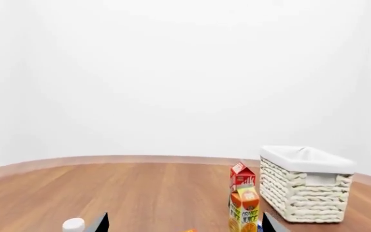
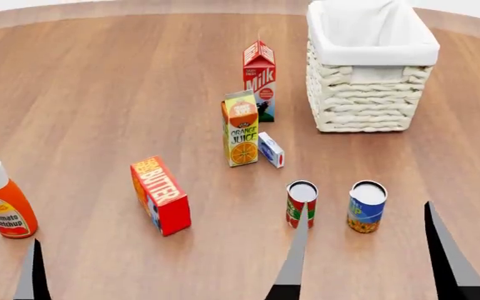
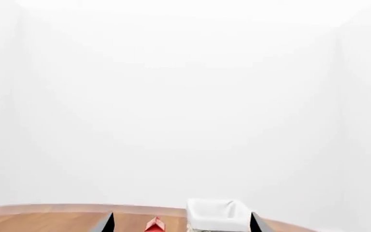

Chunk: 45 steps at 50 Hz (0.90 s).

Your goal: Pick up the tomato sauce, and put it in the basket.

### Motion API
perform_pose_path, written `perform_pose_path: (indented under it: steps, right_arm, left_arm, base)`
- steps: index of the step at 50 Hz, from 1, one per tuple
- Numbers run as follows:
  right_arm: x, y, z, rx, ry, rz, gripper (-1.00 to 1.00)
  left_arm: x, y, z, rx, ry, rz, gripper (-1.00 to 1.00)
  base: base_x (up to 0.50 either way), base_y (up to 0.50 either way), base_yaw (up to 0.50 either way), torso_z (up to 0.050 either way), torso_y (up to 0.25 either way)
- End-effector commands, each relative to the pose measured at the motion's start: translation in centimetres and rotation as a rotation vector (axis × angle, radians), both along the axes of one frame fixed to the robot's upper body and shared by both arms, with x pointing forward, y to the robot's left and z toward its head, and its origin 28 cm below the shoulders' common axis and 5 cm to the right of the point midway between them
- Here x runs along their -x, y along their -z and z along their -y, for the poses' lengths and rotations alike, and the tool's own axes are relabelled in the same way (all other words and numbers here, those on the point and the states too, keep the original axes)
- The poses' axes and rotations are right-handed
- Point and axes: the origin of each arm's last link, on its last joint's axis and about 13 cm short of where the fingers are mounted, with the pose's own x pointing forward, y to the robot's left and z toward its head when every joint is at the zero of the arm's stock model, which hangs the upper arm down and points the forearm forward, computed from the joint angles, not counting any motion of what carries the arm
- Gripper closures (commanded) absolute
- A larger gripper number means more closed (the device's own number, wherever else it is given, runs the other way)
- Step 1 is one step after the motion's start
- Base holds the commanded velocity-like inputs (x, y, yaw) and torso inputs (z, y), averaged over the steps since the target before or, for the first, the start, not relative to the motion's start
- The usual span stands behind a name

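Observation:
The tomato sauce [image 2: 302,203], a small red-and-green tin with a pale top, stands upright on the wooden table in the head view. It is hidden from both wrist views. The basket [image 2: 365,94], cream wicker with a white liner, stands far back right, also seen as the basket [image 1: 305,193] and the basket [image 3: 218,215]. My left gripper [image 2: 163,269] [image 1: 184,218] is open and holds nothing. My right gripper [image 2: 365,250] [image 3: 181,218] is open too, low in front of the two cans. One grey fingertip [image 2: 295,250] overlaps the tomato sauce's lower edge.
A blue-and-orange can [image 2: 366,206] stands just right of the tomato sauce. Behind them are an orange juice carton [image 2: 241,128], a milk carton [image 2: 259,80] and a small blue-white box [image 2: 271,150]. A butter box [image 2: 160,195] and a ketchup bottle [image 2: 5,200] are on the left.

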Motion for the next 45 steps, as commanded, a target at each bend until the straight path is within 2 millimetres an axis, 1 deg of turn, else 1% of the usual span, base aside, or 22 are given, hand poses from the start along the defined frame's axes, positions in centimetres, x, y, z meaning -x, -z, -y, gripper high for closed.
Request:
perform_pose_path:
  steps: [1, 18, 31, 38, 45]
  right_arm:
    - [0.10, -0.14, 0.29, -0.006, 0.005, 0.020, -1.00]
    - [-0.06, -0.03, 0.18, -0.015, -0.003, 0.015, -1.00]
    - [-0.05, -0.09, 0.04, -0.024, -0.013, 0.019, -1.00]
    - [-0.03, -0.09, 0.02, -0.049, -0.032, 0.018, -1.00]
    - [0.00, -0.10, -0.01, -0.065, -0.044, 0.015, -1.00]
  left_arm:
    - [-0.12, 0.14, -0.58, 0.010, -0.005, -0.003, -1.00]
    - [-0.08, 0.38, -0.59, 0.005, 0.001, -0.011, -1.00]
    - [0.08, 0.19, -0.48, 0.009, 0.014, -0.007, -1.00]
    - [0.11, 0.13, -0.44, 0.010, 0.015, -0.008, -1.00]
    - [0.09, 0.24, -0.45, 0.012, 0.017, -0.007, -1.00]
  base:
    - [0.50, 0.00, 0.00, 0.000, 0.000]
    - [0.50, 0.00, 0.00, 0.000, 0.000]
    - [0.50, -0.01, 0.00, 0.000, 0.000]
    - [0.43, -0.33, 0.00, 0.000, 0.002]
    - [0.13, -0.50, 0.00, 0.000, 0.000]
